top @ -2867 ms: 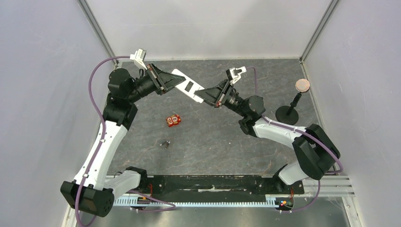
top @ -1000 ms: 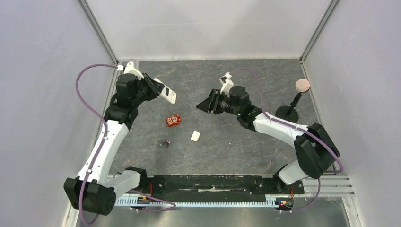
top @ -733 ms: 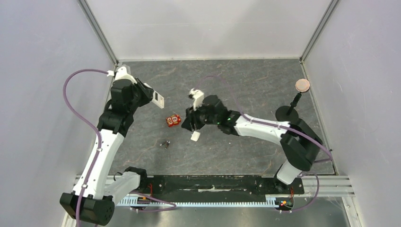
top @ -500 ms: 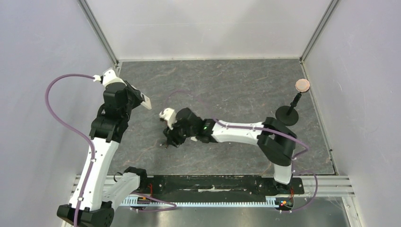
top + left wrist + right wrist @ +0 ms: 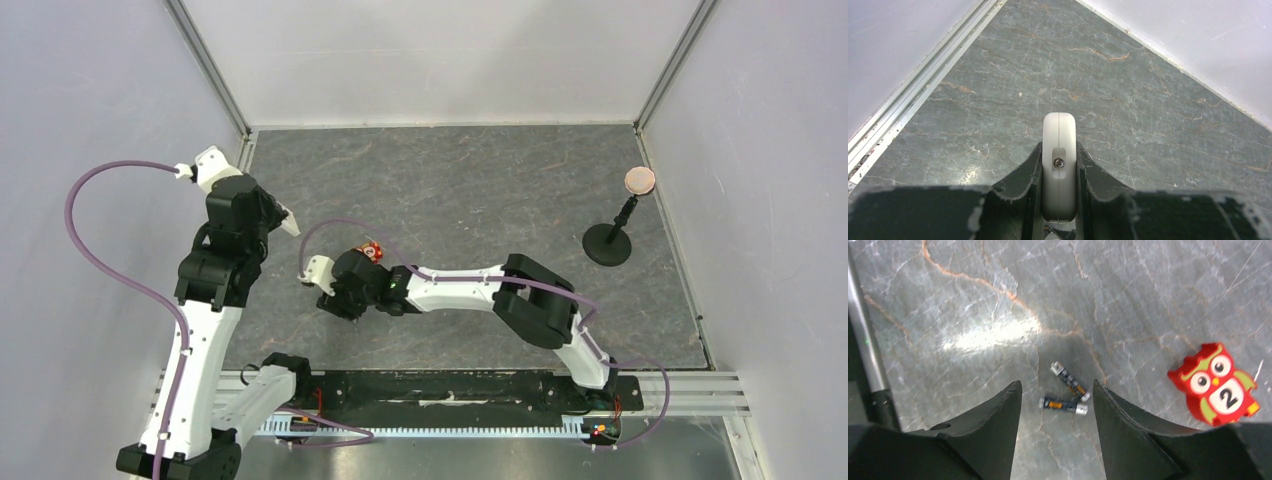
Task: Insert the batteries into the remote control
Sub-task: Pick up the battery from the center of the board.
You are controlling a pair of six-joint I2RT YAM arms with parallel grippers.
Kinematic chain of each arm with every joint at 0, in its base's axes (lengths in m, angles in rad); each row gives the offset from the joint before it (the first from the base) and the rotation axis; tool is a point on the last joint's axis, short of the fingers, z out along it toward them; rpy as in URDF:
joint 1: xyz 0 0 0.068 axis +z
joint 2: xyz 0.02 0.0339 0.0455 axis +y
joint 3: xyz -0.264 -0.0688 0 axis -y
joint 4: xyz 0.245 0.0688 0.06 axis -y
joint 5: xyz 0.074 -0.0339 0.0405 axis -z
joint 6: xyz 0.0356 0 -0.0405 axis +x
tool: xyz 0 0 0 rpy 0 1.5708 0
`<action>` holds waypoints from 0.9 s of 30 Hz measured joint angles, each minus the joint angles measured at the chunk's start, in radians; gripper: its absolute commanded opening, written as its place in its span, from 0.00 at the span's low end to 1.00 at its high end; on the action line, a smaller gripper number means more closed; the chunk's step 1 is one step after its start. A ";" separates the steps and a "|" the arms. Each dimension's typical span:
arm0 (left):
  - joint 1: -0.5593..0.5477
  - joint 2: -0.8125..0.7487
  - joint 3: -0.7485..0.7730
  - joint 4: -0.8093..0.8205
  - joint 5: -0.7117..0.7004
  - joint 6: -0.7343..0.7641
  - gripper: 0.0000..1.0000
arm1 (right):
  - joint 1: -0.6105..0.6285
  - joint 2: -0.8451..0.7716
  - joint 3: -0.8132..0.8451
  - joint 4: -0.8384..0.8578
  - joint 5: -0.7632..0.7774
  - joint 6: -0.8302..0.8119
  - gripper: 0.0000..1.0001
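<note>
My left gripper [image 5: 272,212] is shut on the white remote control [image 5: 288,222] and holds it up at the left side of the floor. In the left wrist view the remote [image 5: 1059,165] stands edge-on between the fingers, its end with a small screw facing the camera. My right gripper [image 5: 338,300] is open and hovers low over two small batteries [image 5: 1070,381] [image 5: 1063,405], which lie touching in a V on the grey floor between the fingertips [image 5: 1013,390]. The batteries are hidden under the gripper in the top view.
A red owl block [image 5: 368,252] marked 2 lies just right of the batteries, also in the right wrist view [image 5: 1215,385]. A black stand [image 5: 607,243] with a round copper disc stands at the right. White walls and metal rails ring the floor.
My right arm let go of the remote, swung left and down, and now hovers open over the batteries. My left arm drew the remote back to the left. A white cover piece fell on the floor.
</note>
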 measured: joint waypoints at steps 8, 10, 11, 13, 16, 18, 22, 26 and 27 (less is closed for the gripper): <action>0.000 0.069 0.063 -0.026 -0.017 0.007 0.02 | -0.004 0.098 0.124 -0.044 0.006 -0.084 0.57; 0.000 0.079 0.069 -0.028 -0.017 0.007 0.02 | -0.009 0.109 0.135 -0.067 -0.013 -0.099 0.57; 0.000 0.085 0.072 -0.029 -0.016 0.007 0.02 | -0.011 0.111 0.137 -0.079 -0.021 -0.106 0.57; 0.001 0.093 0.077 -0.029 -0.014 0.007 0.02 | -0.017 0.116 0.143 -0.101 -0.039 -0.121 0.57; 0.002 0.098 0.077 -0.028 -0.009 0.007 0.02 | -0.030 0.123 0.150 -0.128 -0.049 -0.135 0.54; 0.002 0.100 0.077 -0.028 0.003 0.007 0.02 | -0.040 0.135 0.162 -0.141 -0.050 -0.135 0.51; 0.002 0.104 0.077 -0.028 0.019 0.007 0.02 | -0.051 0.153 0.180 -0.144 -0.055 -0.127 0.47; 0.002 0.104 0.077 -0.028 0.036 0.007 0.02 | -0.053 0.153 0.180 -0.144 -0.047 -0.124 0.41; 0.002 0.104 0.077 -0.028 0.039 0.007 0.02 | -0.053 0.153 0.180 -0.144 -0.046 -0.124 0.41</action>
